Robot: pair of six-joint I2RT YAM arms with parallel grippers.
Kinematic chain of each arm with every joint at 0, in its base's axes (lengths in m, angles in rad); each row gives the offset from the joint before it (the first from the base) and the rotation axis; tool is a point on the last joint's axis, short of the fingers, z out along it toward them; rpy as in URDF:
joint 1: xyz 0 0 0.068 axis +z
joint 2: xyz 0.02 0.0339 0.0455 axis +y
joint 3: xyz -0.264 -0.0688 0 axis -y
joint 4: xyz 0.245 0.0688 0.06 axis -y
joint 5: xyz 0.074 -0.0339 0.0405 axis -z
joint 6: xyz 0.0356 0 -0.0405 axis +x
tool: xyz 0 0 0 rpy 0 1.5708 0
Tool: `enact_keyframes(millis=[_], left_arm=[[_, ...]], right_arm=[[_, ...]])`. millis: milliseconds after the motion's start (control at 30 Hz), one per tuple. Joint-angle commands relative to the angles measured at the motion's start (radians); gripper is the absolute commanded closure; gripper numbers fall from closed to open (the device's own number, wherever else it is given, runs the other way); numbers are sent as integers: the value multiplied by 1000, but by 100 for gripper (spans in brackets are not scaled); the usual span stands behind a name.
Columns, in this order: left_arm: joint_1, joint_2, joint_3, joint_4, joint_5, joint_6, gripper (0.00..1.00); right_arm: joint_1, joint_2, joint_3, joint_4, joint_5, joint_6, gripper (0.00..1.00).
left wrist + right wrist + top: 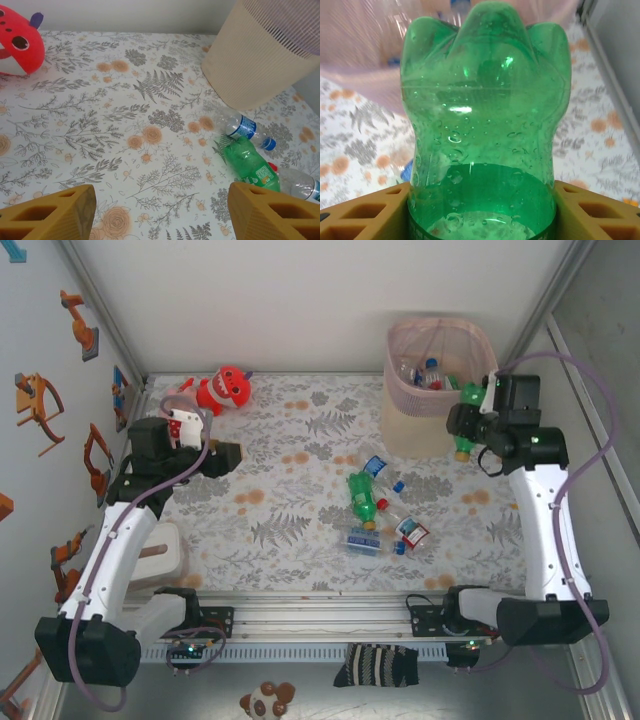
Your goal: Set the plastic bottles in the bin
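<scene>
**Step in hand (judged):** release of the held green bottle (470,396) into the bin (408,435).

**State.** The right gripper (472,426) is clamped on the held green bottle at the right of the top view. It sits just beside the bin's right rim, and the bottle does not appear to be fully over the opening. The left gripper (228,456) is parted and empty at the left of the frame, well apart from the loose bottles (375,510) lying at the centre.

**Procedure.**
1. The bottle should be carried toward frame left until its whole length lies inside the pink mesh rim.
2. The jaws should be opened only then.
3. Contact with the rim should be avoided, since the bin looks light and could be pushed or tipped.
4. The bottle should be let fall onto the bottles already in the bin (430,375), not pressed into them.

**What each view adds.**
- Right wrist view: the grip is shown closely. Tan pads (365,212) are seated against both sides of the bottle, and its petal-shaped base points up. Droplets are seen inside, with blurred pink mesh behind at upper left.
- Top view: the offset between bottle and bin opening is given, which cannot be judged from the wrist.
- Left wrist view: bare floral cloth (125,125) is shown between the spread fingers (50,215). A clear blue-labelled bottle (243,127) and a green bottle on the cloth (250,165) lie just beside each other at lower right, near the bin's cream wall. A red plush toy (20,45) is at upper left
</scene>
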Motion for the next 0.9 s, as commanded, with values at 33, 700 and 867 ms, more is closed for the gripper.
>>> enact_keyframes(millis=[33, 700, 867], left_arm=[[10, 4, -6, 15, -7, 13, 31], [32, 13, -5, 10, -25, 24, 31], [41, 14, -4, 12, -22, 25, 30]], right_arm=[[-7, 96, 167, -26, 15, -50, 39], [-31, 665, 736, 37, -41, -148, 39], [-32, 711, 682, 40, -90, -140, 39]])
